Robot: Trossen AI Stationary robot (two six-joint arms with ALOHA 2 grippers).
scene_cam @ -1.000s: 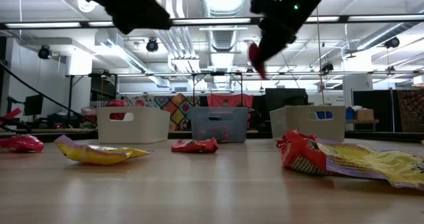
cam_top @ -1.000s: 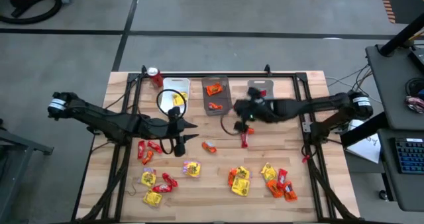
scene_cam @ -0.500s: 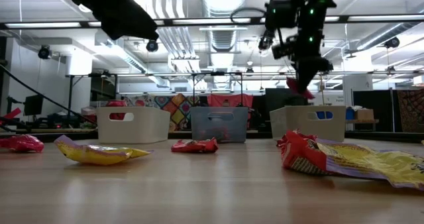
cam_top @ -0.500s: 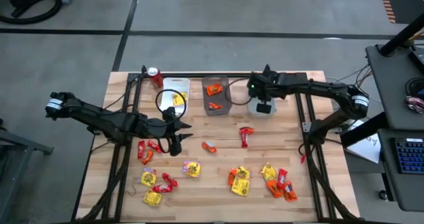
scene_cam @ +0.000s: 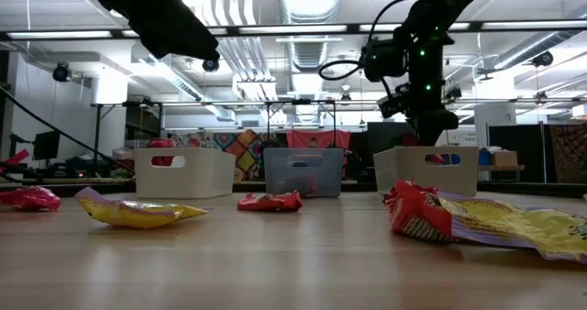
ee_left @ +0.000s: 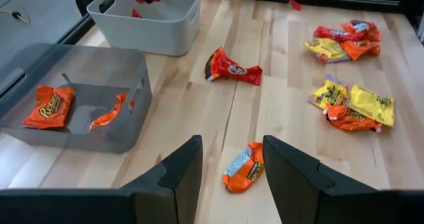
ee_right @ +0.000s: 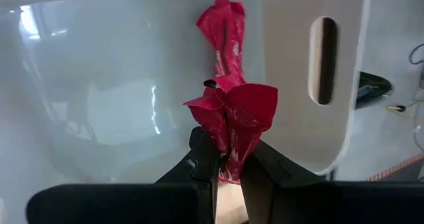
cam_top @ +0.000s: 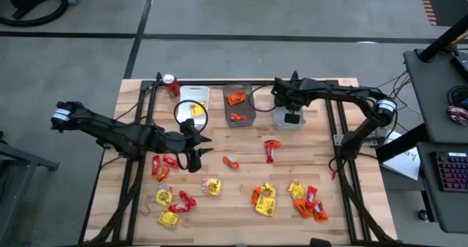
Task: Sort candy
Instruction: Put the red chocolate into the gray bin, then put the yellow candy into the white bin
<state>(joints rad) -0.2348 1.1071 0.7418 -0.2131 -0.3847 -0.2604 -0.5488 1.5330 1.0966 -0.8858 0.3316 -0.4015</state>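
Three bins stand along the far edge: a white one (cam_top: 192, 101), a grey one (cam_top: 238, 104) holding two orange candy packets (ee_left: 50, 105), and a white one on the right (cam_top: 289, 109). My right gripper (ee_right: 228, 159) hangs over that right bin, shut on a red candy packet (ee_right: 232, 105). My left gripper (ee_left: 232, 164) hovers open left of the table's middle, above an orange candy packet (ee_left: 244, 168) that lies flat on the wood. Another red candy packet (cam_top: 271, 150) lies mid-table. Several yellow, orange and red candy packets (cam_top: 263, 199) are scattered along the near side. My right gripper pinches one end of the red candy packet (ee_right: 230, 150) between its two fingers. The fingers slant steeply down from above. The crumpled packet sticks out past the fingertips, lifted clear of the table, over the right bin's open top.
A red soda can (cam_top: 170, 82) stands at the far left corner. A black cable loop (cam_top: 189, 114) on my left arm hangs over the left white bin. Black frame rails (cam_top: 333, 123) run along the table's sides. Bare wood lies between the bins and the scattered candy.
My right gripper has carried the red candy packet from over the table's middle toward the far edge. It has come down over the right bin and tipped to point more steeply downward. It stays shut on the packet.
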